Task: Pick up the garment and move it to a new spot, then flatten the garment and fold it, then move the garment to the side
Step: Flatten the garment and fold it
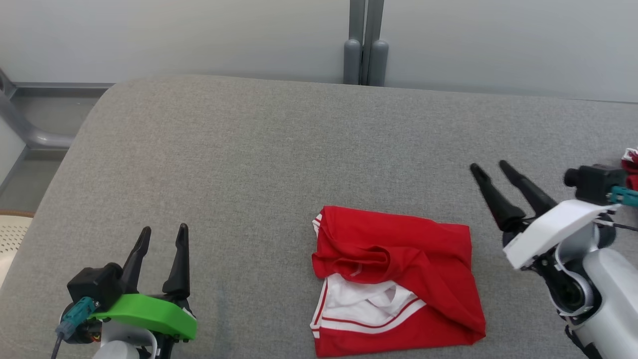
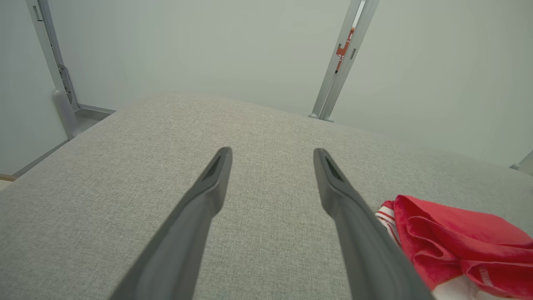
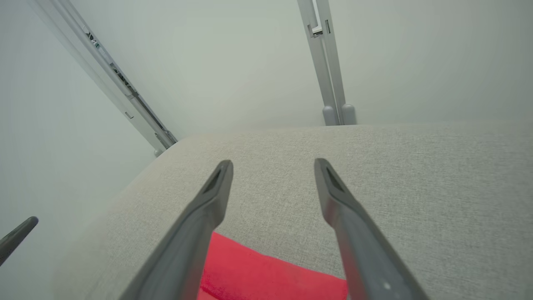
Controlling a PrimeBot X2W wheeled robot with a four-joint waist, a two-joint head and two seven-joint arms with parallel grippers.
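Observation:
The garment (image 1: 398, 279) is a red shirt with white trim, folded into a rough square on the grey padded table (image 1: 249, 149), at the near centre-right. Its red edge also appears in the left wrist view (image 2: 458, 241) and the right wrist view (image 3: 266, 275). My left gripper (image 1: 163, 230) stands open at the lower left, well apart from the garment, nothing between its fingers (image 2: 216, 175). To the garment's right my right gripper (image 1: 491, 167) is open and empty, fingers (image 3: 329, 187) pointing away over the bare table.
A grey post (image 1: 365, 45) stands behind the table's far edge against a pale wall. A scrap of red and white cloth (image 1: 630, 162) lies at the far right edge. The table's left edge drops off toward a grey frame (image 1: 30, 129).

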